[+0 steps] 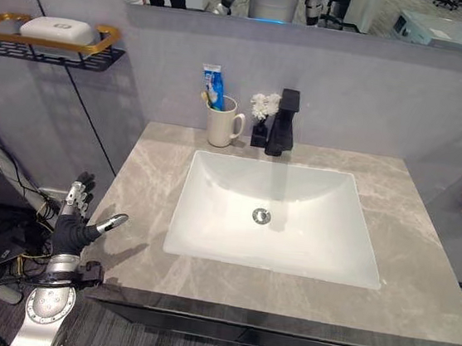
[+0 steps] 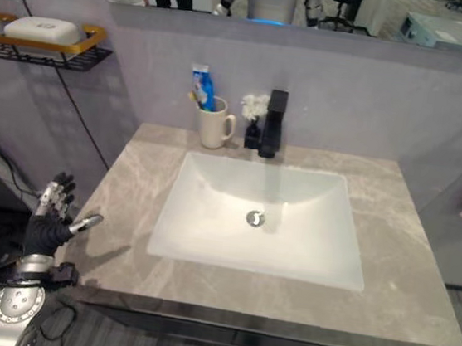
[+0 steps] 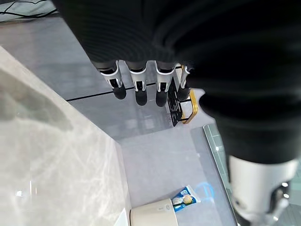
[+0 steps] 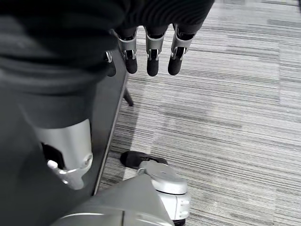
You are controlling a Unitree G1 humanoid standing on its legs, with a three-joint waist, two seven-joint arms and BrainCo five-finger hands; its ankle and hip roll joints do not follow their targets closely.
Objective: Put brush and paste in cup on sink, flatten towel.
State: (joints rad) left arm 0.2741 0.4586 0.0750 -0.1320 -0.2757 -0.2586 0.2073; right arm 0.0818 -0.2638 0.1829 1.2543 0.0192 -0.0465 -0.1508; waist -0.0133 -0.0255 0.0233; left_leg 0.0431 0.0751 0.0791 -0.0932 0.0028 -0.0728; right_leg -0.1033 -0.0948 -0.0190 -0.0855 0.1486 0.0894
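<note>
The surface (image 1: 420,270) looks like grey veined marble, polished; the sink (image 1: 208,229) glossy white ceramic; the tap (image 1: 283,122) matt black; the cup (image 1: 221,123) smooth cream glaze.

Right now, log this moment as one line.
cream ceramic cup: blue toothpaste tube inside | left hand: open, beside grey marble counter | right hand: open, idle

Paste (image 1: 212,86) in cup (image 1: 222,123) behind sink (image 1: 288,255), left of faucet (image 1: 283,122)

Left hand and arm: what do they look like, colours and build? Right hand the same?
The left hand has silver fingers with dark tips and a thumb, and a dark ribbed cover over its back and wrist. Below the wrist the arm is silver-grey with a round perforated disc. The right hand has the same fingers and ribbed cover.
</note>
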